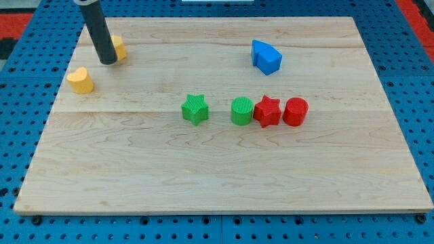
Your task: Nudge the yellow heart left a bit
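Observation:
The yellow heart point(80, 80) lies near the board's left edge, toward the view's top. My tip point(108, 62) stands up and to the right of it, a short gap away. A second yellow block point(119, 47), shape unclear, sits right behind the rod and is partly hidden by it; my tip touches or nearly touches its left side.
A green star point(195, 109), a green cylinder point(241, 111), a red star point(267, 112) and a red cylinder point(295, 112) form a row at mid board. A blue block point(266, 57) lies at the upper right. The wooden board point(217, 183) rests on a blue pegboard.

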